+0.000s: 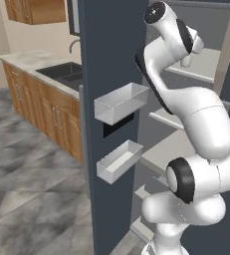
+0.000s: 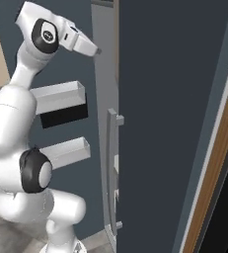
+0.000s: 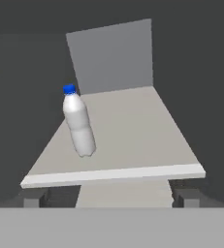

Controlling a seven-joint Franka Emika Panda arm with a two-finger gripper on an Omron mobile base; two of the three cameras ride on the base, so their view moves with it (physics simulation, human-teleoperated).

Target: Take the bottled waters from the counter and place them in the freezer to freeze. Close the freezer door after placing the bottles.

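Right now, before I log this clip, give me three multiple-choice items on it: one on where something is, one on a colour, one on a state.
1. Where is the bottle standing?
A. in a door bin
B. on a pale freezer shelf
C. on the counter by the sink

2. What colour is its cap?
A. blue
B. red
C. white

3. How does the freezer door stand?
A. shut
B. taken off
C. open

Answers:
1 B: the hand view shows it upright on the shelf, near the left edge.
2 A: the cap on top is blue.
3 C: the left base view shows the door swung out, its clear bins facing the arm and the shelves behind exposed.
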